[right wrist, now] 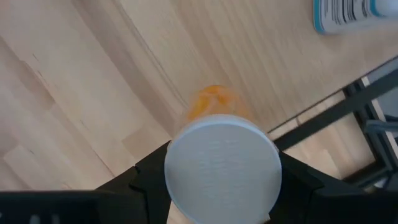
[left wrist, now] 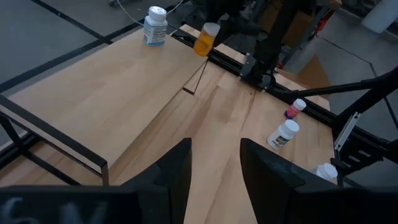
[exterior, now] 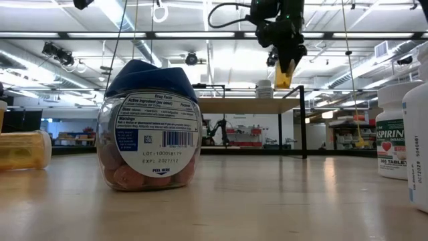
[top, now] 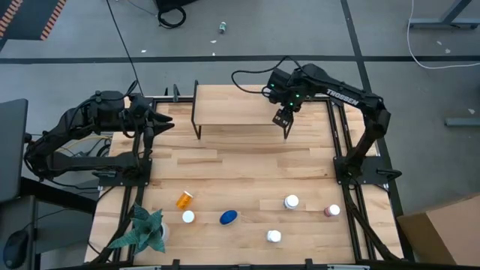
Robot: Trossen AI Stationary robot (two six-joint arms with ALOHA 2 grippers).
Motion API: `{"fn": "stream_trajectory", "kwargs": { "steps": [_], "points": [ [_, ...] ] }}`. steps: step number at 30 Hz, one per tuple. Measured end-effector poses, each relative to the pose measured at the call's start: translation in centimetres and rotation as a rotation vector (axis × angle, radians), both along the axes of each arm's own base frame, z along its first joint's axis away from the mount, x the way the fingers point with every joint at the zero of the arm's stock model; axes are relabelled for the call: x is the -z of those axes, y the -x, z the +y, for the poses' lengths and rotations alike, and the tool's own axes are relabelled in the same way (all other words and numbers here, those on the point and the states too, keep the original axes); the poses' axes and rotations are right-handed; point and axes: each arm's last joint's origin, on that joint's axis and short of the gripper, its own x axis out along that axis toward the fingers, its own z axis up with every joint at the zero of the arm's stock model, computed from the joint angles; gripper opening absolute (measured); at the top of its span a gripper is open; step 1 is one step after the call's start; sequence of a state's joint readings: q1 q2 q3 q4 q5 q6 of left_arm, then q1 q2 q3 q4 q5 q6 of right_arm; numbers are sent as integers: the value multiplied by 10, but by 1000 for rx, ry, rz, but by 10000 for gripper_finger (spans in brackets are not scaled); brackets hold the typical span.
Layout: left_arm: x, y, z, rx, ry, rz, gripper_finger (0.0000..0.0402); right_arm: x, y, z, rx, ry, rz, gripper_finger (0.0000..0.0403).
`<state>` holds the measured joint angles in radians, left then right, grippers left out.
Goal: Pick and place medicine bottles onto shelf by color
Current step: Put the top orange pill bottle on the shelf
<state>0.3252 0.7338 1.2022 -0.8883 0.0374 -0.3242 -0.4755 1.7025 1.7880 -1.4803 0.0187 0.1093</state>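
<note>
Orange bottle (right wrist: pixel 214 134): translucent body; white cap; upright

Overhead, table-level, two wrist views.

Right pincer (right wrist: pixel 221 177) clamps white-capped orange bottle (right wrist: pixel 214 106) — shelf (right wrist: pixel 93 81) board below; second white bottle (right wrist: pixel 348 14) stands near its edge.

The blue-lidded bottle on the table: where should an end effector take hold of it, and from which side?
Probably from straight above, closing on the blue lid. In the low view the blue-lidded bottle stands upright, its body bulging wide and round while the lid narrows upward, so the lid looks like the easier part to span. The white bottle stands well apart, leaving room for the fingers.
</note>
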Motion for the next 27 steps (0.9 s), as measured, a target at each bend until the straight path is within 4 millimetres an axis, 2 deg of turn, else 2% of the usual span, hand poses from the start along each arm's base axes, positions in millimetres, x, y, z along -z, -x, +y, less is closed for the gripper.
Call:
{"fn": "stream_trajectory", "kwargs": {
  "steps": [8,14,21,27],
  "points": [
    [0,0,0,2,-3,1,143,6,-15,-12,51,-27,-16,208],
    [0,0,0,2,-5,1,148,9,-30,-26,56,-50,62,208],
    [0,0,0,-1,5,-1,140,11,-25,-46,144,-69,54,208],
    [0,0,0,-1,5,0,139,10,-23,-47,192,-116,23,208]
  ]
}}
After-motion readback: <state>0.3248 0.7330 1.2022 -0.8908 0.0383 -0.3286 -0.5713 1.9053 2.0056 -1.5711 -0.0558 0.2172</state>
